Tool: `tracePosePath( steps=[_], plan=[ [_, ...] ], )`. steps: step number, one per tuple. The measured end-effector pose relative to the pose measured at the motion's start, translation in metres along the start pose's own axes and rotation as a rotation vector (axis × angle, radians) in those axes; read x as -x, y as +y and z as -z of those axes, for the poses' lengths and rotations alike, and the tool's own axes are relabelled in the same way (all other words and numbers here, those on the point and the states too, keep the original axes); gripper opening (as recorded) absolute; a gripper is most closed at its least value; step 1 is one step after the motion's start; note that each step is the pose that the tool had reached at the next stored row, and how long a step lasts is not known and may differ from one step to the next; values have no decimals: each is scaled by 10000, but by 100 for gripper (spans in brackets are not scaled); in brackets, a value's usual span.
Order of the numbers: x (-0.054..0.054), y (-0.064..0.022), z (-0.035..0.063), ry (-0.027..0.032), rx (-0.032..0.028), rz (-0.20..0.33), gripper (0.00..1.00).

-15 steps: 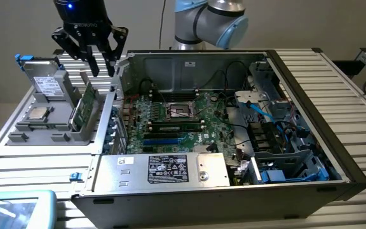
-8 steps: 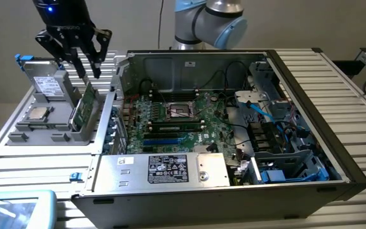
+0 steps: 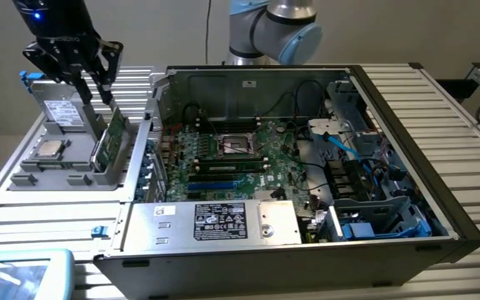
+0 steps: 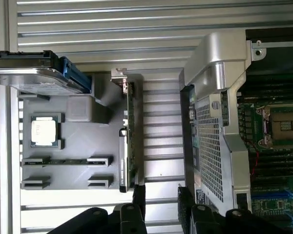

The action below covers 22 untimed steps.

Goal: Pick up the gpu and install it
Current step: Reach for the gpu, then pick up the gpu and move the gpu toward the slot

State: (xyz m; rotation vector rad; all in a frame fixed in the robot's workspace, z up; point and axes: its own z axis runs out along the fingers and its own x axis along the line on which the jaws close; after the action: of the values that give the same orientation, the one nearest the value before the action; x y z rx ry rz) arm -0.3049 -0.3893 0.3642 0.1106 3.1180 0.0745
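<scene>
Just above upright gpu (image 3: 112, 139) in grey holder (image 3: 57, 165): tool (image 3: 95, 94) part open, holding nothing.

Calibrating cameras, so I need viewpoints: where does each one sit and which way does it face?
Exterior view: raised, off the arm, looking down into the open computer case; arm and gripper show.
Wrist view: on the wrist, looking down onto the gray holder; open fingertips show.
Shared: gpu standing on edge, computer case.

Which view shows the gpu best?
The exterior view: the gpu stands on edge in the gray holder, its green face visible just under the open gripper. The wrist view catches the gpu edge-on, as a thin strip.
</scene>
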Motion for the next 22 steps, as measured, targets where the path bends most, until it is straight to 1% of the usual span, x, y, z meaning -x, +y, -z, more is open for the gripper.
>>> tracePosePath(
  steps=[2, 10, 11, 22],
  plan=[
    [-93, 21, -12, 1, 0, 2, 41],
    [-409, 191, -47, 1, 0, 2, 41],
    [-427, 199, -49, 0, -1, 1, 41],
    [-428, 199, -50, 0, 0, 1, 41]
  ],
)
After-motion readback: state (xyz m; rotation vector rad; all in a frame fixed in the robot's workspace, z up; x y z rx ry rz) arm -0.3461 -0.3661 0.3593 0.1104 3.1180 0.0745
